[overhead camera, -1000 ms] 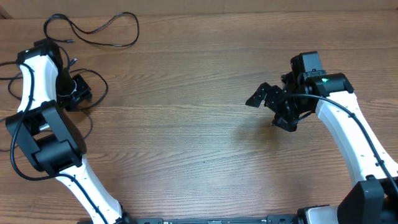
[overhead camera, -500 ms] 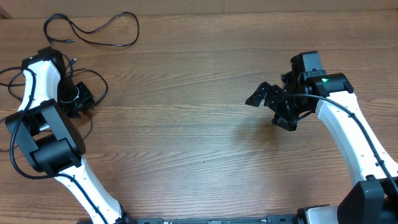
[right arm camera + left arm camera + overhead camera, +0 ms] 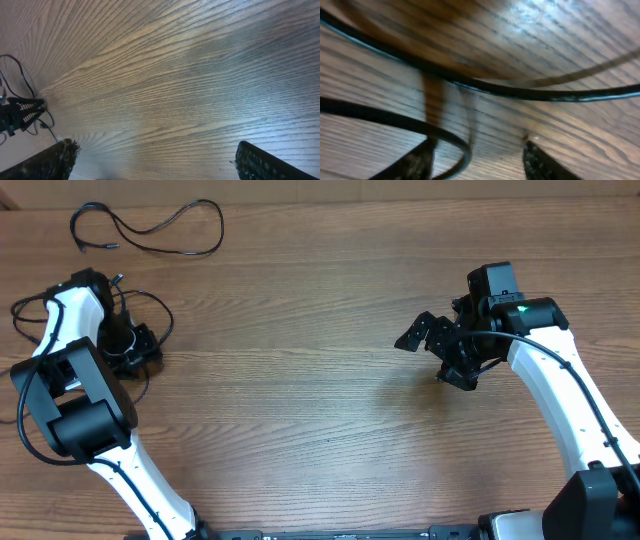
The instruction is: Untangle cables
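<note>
One thin black cable (image 3: 150,227) lies alone in a loose curve at the far left corner. More thin black cables (image 3: 161,314) loop around my left gripper (image 3: 135,350) at the left edge. In the left wrist view, blurred and very close to the wood, one cable (image 3: 520,92) crosses ahead and another cable loop (image 3: 395,120) curls down between the fingers of the left gripper (image 3: 480,162), which is open. My right gripper (image 3: 437,358) hovers at the right middle, far from the cables. It is open and empty in the right wrist view (image 3: 162,160).
The thicker black arm cable (image 3: 22,435) hangs beside the left arm's base. The wooden table (image 3: 300,410) spans the view. In the right wrist view the left arm (image 3: 20,115) shows far off with thin cables around it.
My left gripper has moved toward the table's front, lower over the cable loops, and the loop beside it has shifted a little. The right arm has not moved.
</note>
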